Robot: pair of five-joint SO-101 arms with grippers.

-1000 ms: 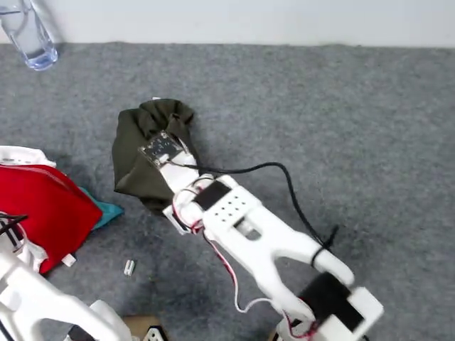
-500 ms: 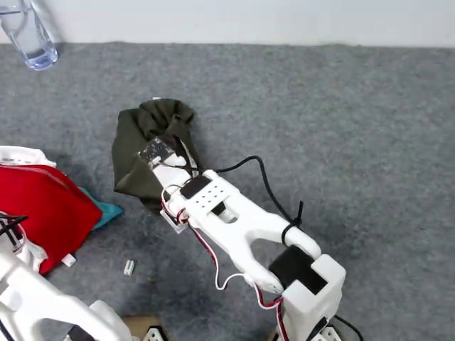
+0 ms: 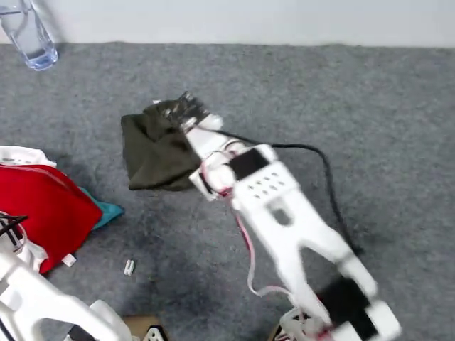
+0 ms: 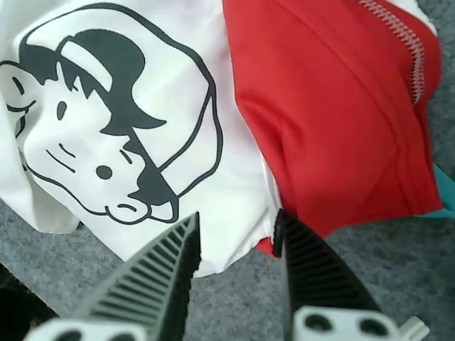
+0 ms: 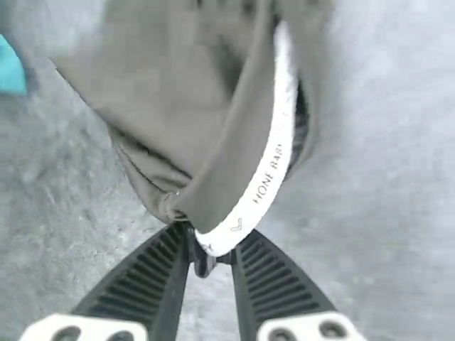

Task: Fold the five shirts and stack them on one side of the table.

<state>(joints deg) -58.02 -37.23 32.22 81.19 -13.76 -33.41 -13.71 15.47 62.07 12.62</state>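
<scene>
Fold under way on the olive shirt [image 3: 156, 153].
Right tool [image 5: 212, 245], pinching its collar, has lifted it slightly; left tool [image 4: 234, 227] spread.

Soft cloth on a rough grey table cover, worked by hard plastic arms.

The olive shirt [image 3: 155, 153] was matt, limp cloth, with a smooth white woven band [image 5: 276, 160] at its edge. The right gripper [image 5: 210, 249] had ribbed, matt black plastic fingers [image 5: 274, 284], and the left gripper [image 4: 234, 231] had the same ribbed black fingers [image 4: 160, 277] on pale plastic mounts. The red shirt [image 4: 334, 106] looked smooth and finely stitched, with a pale line of zigzag stitching. The white shirt [image 4: 106, 121] was plain cloth carrying a flat black print. The table [image 3: 370, 106] was covered in rough, fuzzy grey felt. The arm [image 3: 284, 213] had a smooth white plastic shell, and the bottle [image 3: 28, 35] was clear and glossy.
</scene>
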